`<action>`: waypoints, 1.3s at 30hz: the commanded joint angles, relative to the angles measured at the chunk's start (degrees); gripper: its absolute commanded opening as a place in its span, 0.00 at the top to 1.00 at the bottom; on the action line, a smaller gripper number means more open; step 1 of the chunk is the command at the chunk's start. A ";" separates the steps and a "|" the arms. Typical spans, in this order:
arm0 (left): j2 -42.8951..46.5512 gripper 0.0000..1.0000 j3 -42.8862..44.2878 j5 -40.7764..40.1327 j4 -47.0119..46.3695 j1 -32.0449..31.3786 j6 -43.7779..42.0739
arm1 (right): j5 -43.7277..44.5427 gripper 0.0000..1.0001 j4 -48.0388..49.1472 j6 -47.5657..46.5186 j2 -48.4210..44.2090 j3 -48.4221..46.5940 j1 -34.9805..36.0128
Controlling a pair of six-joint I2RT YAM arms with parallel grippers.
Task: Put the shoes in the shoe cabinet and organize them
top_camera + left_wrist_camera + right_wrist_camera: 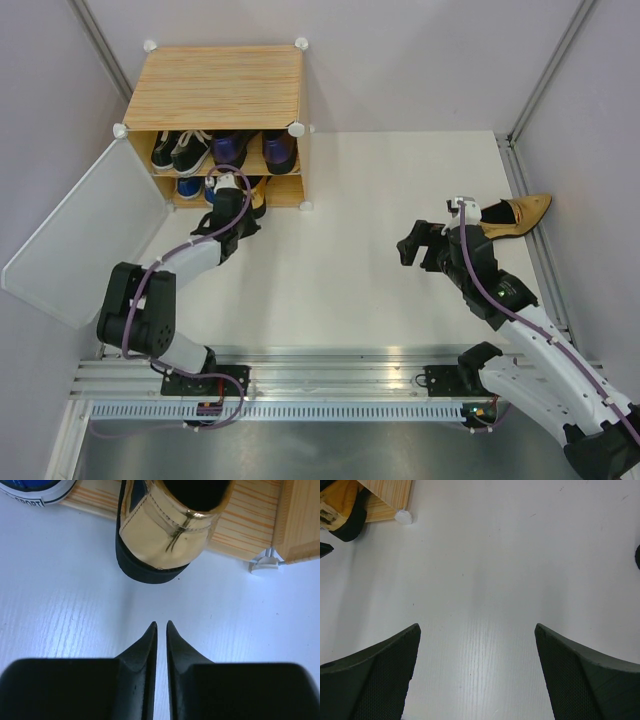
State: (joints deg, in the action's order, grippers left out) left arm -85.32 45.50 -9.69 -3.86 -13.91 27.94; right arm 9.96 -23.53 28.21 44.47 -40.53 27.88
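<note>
Left wrist view has the left gripper point(161, 625) pinched almost shut on nothing, just short of the gold heel point(165, 535), whose back sticks out of the lower shelf of the shoe cabinet point(215, 85) beside a blue sneaker point(35, 490); pushing it in looks like the step. Next the right gripper point(477, 628), jaws spread wide and empty, must fetch the second gold heel point(520, 212) at the right edge beside its arm. Black sneakers point(180, 150) and purple heels point(255, 148) fill the upper shelf; the door point(85, 230) hangs open, left

I count one shoe cabinet point(215, 85), two black sneakers point(180, 150), two purple heels point(278, 150), two gold heels point(515, 215). Blue sneakers point(190, 187) partly hidden: two confirmed.
</note>
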 commanded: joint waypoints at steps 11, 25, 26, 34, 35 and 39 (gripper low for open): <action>-12.41 0.88 9.96 -3.57 -7.30 -0.15 -1.39 | 1.12 0.02 1.91 -0.96 0.79 -0.42 -0.11; -18.21 0.90 16.38 -6.04 -6.95 1.43 -4.65 | 2.35 0.02 1.91 -1.14 1.50 -0.51 -0.37; -18.48 0.90 16.81 -5.86 -6.95 1.52 -4.65 | 2.35 0.02 1.91 -1.05 1.67 -0.51 -0.37; -21.29 0.90 20.42 -4.98 -6.16 2.13 -5.18 | 2.61 0.02 1.82 -1.14 2.03 -0.51 -0.54; -21.55 0.90 21.12 -4.90 -5.99 2.13 -5.27 | 2.61 0.02 1.82 -1.14 2.03 -0.60 -0.54; -22.52 0.90 22.62 -5.60 -5.20 2.40 -5.71 | 2.70 0.02 1.91 -1.14 2.11 -0.60 -0.63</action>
State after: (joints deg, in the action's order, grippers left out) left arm -106.30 63.24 -14.31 -5.63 -12.67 25.06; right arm 11.53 -23.14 27.62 46.30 -40.53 27.49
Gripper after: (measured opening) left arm 0.101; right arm 0.982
